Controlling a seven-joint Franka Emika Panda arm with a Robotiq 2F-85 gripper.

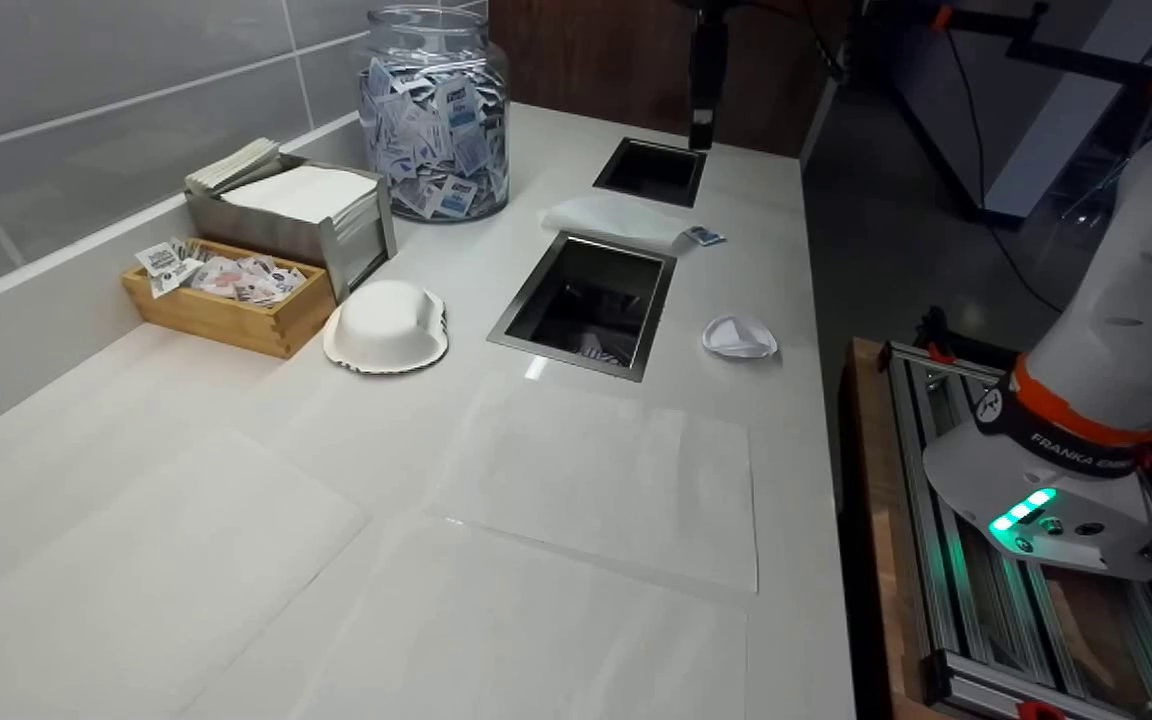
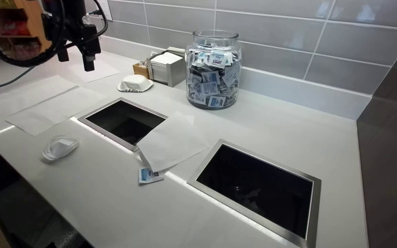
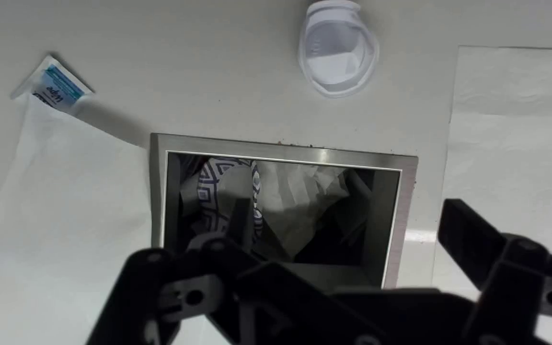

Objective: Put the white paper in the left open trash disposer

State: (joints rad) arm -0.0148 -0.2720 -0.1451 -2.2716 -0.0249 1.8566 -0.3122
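Observation:
The white paper [image 1: 388, 325] is a thin, flat sheet, slightly curled. It rests on the counter between the two cutouts and also shows in an exterior view [image 2: 135, 83]. It is at the left of the wrist view. The left open trash disposer's silver rim [image 1: 655, 310] shows in both exterior views [image 2: 105, 132]. The wrist view shows its rim [image 3: 257, 151], with a patterned plate and crumpled paper inside. My gripper [image 3: 352, 223] is open and empty, with fingers wide apart. It hangs high above the counter in both exterior views [image 1: 702, 125] [image 2: 76, 60].
A white, see-through plastic cup or lid lies near the counter edge. The white paper and a wipe packet [image 2: 151, 175] lie between the left cutout and another cutout [image 2: 250, 162]. A glass jar [image 1: 436, 130], napkin holder [image 1: 266, 225] and wooden box [image 1: 226, 315] stand along the wall.

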